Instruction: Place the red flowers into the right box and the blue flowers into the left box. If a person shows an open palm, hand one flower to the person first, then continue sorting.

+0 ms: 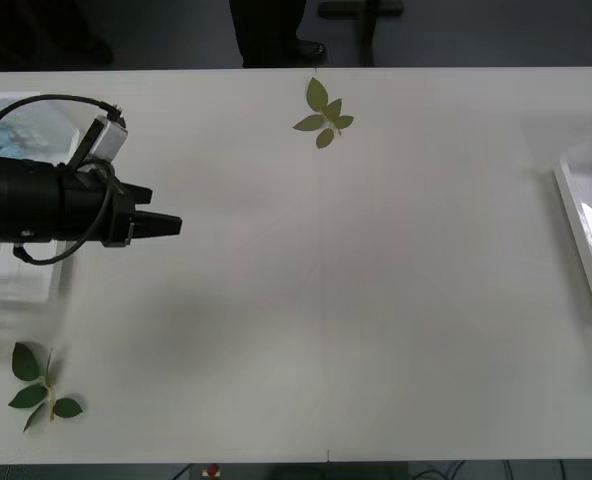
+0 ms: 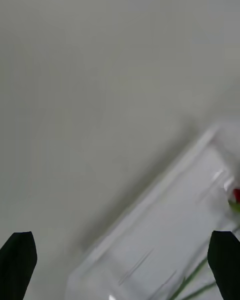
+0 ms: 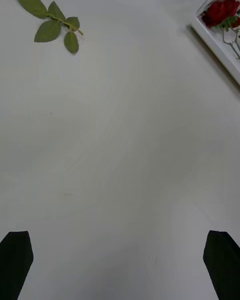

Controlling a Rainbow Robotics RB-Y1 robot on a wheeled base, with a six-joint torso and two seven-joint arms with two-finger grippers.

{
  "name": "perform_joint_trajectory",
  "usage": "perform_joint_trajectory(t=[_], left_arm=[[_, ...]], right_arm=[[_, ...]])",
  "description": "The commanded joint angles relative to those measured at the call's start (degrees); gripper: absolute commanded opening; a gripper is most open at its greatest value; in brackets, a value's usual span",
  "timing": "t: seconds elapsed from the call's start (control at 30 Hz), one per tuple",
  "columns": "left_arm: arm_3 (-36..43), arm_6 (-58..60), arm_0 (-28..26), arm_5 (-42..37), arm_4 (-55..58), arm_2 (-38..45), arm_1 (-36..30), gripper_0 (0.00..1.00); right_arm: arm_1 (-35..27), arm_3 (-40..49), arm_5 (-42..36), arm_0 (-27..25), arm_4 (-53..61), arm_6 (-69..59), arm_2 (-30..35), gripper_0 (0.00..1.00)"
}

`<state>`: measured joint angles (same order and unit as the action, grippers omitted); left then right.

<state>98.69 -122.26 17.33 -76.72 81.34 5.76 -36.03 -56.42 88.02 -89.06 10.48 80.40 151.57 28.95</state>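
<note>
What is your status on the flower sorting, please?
Left gripper open, empty, beside left box. Right gripper open above right box. Red flowers boxed. Loose leaf sprigs on table; nothing blocking.

White table (image 1: pixel 326 300) w/ two boxes (plus two leaf sprigs).

Table (image 1: pixel 356 300) ahead of left gripper (image 1: pixel 172 225) is open right across to right box (image 1: pixel 586 225). Only obstacles: leaf sprig (image 1: pixel 324 112) far-side ahead, another sprig (image 1: pixel 41 385) near-side behind.
</note>
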Motion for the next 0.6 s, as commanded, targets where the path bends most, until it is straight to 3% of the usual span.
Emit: perform_joint_trajectory(t=[0.03, 0.27, 0.6], left_arm=[[4.8, 5.9, 2.7, -1.4, -0.9, 0.3, -0.3, 1.00], [8.3, 11.9, 3.2, -1.4, -0.8, -2.7, -0.3, 1.00], [8.4, 6.9, 3.6, -1.3, -4.2, -4.2, 1.2, 1.00]], right_arm=[[4.7, 7.0, 0.2, 1.1, 2.5, 3.4, 1.3, 1.00], [9.4, 11.0, 0.1, 2.9, 8.1, 3.4, -1.7, 1.00], [9.8, 11.0, 0.1, 4.5, 11.5, 3.4, -6.5, 1.00]])
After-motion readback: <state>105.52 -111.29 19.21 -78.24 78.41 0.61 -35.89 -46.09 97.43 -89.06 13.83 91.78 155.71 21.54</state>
